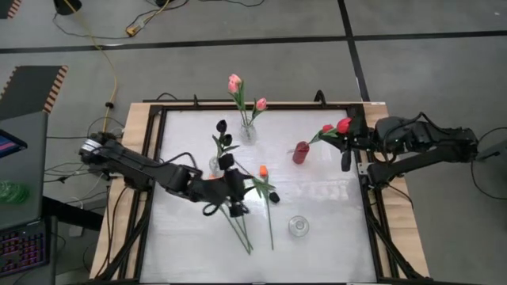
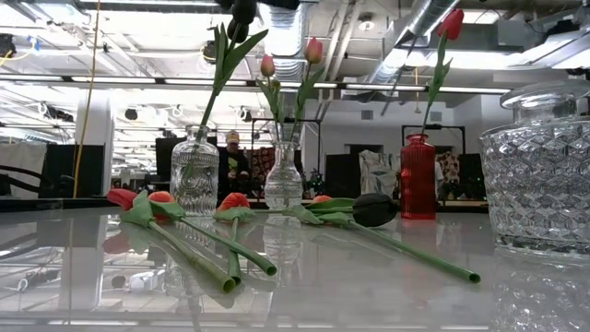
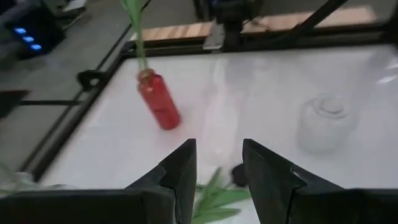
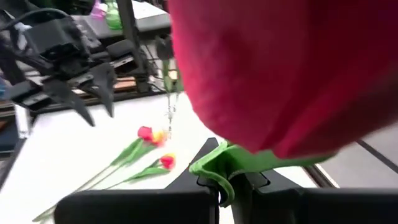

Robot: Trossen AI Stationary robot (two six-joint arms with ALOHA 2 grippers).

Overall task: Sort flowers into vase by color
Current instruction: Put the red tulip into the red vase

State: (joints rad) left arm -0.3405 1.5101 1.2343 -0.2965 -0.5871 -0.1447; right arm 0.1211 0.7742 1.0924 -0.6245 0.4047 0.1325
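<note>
My right gripper (image 1: 349, 141) (image 4: 227, 186) is up by the table's right edge, shut on a red tulip (image 1: 343, 124) whose head (image 4: 280, 68) fills the right wrist view. Just to its left the red vase (image 1: 300, 152) stands with one red tulip (image 1: 327, 128) in it. My left gripper (image 1: 235, 192) (image 3: 217, 168) is open, raised over a black tulip's head (image 3: 239, 175) and leaves (image 3: 211, 198) on the table at mid-table. An orange tulip (image 1: 263, 170) and several more flowers (image 2: 161, 197) lie there on their sides. A clear vase (image 2: 195, 171) holds black tulips, another (image 2: 283, 175) pink ones. My right gripper pinches the red tulip between its two fingers at the green top of the stem (image 4: 219, 169), right under the head. The flower is lifted clear of the table. The head sits close above the fingers and hides the rest of the stem.
An empty clear vase (image 1: 298, 226) stands toward the near edge, right of the lying stems (image 1: 242, 233). A black frame (image 1: 371, 214) runs around the white tabletop. Bare tabletop (image 1: 333, 198) lies between the red vase and the empty one.
</note>
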